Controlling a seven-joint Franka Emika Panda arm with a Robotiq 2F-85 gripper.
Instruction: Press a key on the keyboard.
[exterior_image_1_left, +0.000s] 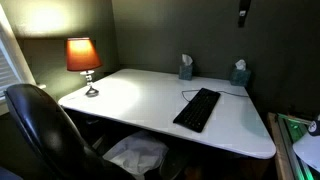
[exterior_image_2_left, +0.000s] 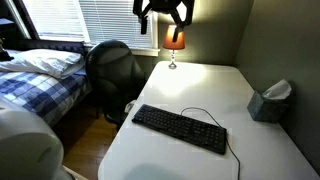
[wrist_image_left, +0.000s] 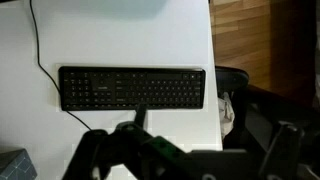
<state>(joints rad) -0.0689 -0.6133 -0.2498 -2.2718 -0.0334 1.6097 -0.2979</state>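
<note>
The keyboard (exterior_image_2_left: 180, 128) lies flat on the white tabletop (exterior_image_2_left: 200, 85), slanting across its near half. The hand (exterior_image_2_left: 165, 18) hangs high above the tabletop, fingers spread and holding nothing, well apart from the keys. A lit lamp (exterior_image_2_left: 174, 42) stands at the far edge. A tissue box (exterior_image_2_left: 268, 102) sits by the right edge, and a black chair (exterior_image_2_left: 110, 65) stands off the left edge.

In both exterior views the pincer (exterior_image_2_left: 163, 16) is cropped by the top edge; in the wrist view it is blurred and cut at the bottom. Legends on the keyboard (wrist_image_left: 132, 88) are too small to be read. Its cable (wrist_image_left: 38, 45) is lost past the top edge. A pale bundle (exterior_image_1_left: 135, 155) is half hidden under the bench (exterior_image_1_left: 130, 95); not identifiable.
</note>
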